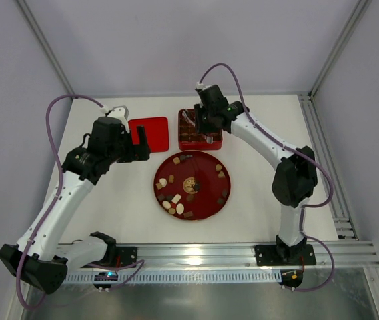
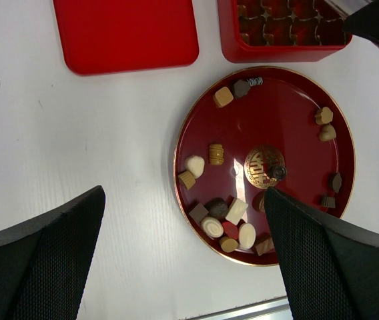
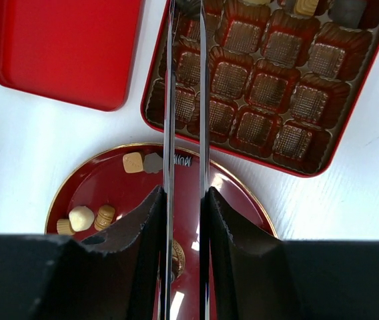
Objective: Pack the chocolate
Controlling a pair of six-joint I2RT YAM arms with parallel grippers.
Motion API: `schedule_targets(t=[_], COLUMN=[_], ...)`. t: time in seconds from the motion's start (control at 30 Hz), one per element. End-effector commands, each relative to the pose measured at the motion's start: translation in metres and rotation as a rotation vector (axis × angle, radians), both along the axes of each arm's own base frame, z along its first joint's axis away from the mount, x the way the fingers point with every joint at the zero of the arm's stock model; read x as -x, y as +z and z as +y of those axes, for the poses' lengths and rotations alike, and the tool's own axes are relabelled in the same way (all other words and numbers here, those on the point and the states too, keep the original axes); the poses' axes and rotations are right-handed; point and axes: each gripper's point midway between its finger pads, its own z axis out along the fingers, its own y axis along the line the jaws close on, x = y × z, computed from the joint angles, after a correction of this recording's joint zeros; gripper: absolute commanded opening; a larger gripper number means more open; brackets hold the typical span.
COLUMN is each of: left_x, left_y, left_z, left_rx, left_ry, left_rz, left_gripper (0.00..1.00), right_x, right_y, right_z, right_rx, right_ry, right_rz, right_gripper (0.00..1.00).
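Several chocolate pieces [image 1: 174,203], dark, light brown and cream, lie scattered on a round red plate [image 1: 206,200]; a cluster [image 2: 226,220] sits at its near left rim. A red box [image 1: 200,129] with a brown cell tray [image 3: 263,73] stands behind the plate, mostly empty, with a few pieces [image 3: 303,5] in its far row. My right gripper [image 3: 184,193] is shut on metal tweezers [image 3: 168,100], whose tips reach over the box's far left corner; something dark shows between the tips. My left gripper [image 2: 184,193] is open and empty above the red lid's near edge.
The red lid [image 1: 149,134] lies flat left of the box. A gold emblem [image 2: 264,165] marks the plate's centre. An aluminium rail [image 1: 243,253] runs along the near table edge, and another [image 1: 323,167] along the right side.
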Motion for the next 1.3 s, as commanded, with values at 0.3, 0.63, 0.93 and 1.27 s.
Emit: schedule_targets(t=[0.3,0.63,0.93,1.27], left_x=[0.0,0.0,0.0,-0.001], left_y=[0.012,0.012,0.012,0.011], left_z=[0.001,0.002,0.002,0.001], left_rx=[0.004,0.001,0.001,0.002], left_ry=[-0.001,0.002,0.002,0.002], left_rz=[-0.032,-0.033,-0.033,-0.031], left_gripper=[1.0,1.0,1.0,1.0], right_x=[-0.015,-0.018,-0.019,-0.021], right_y=[-0.009,-0.02,-0.023,-0.014], right_z=[0.012,0.013,0.016,0.017], right_rx=[-0.001,0.009,0.009,0.003], right_ry=[0.022,0.022,0.027,0.028], right_rz=[0.0,0.014,0.02,0.005], right_gripper=[0.32,0.33,0.37,0.4])
